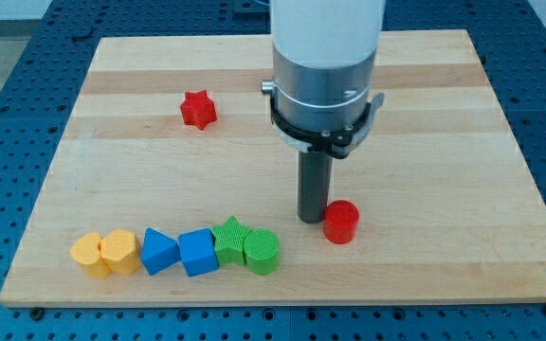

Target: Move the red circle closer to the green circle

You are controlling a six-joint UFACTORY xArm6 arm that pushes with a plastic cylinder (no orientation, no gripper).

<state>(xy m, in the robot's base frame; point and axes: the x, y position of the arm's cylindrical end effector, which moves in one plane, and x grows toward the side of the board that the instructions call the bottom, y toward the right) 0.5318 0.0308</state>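
**Rod set beside the red circle, push pending**

On the table (pixel 425 114), my tip (pixel 311 220) stood just left of the red circle (pixel 341 222), seemingly touching. The tool had no jaws. The green circle (pixel 262 251) lay lower left; pushing called for rounding to its right side.

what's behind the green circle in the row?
The green star sits directly behind the green circle, touching it on the view's left; its lower right part is covered. My tip stands apart, beside the red circle.

A single camera looks down at a slant from the near edge of the wooden board (pixel 425 114), close enough that the board nearly fills the view.
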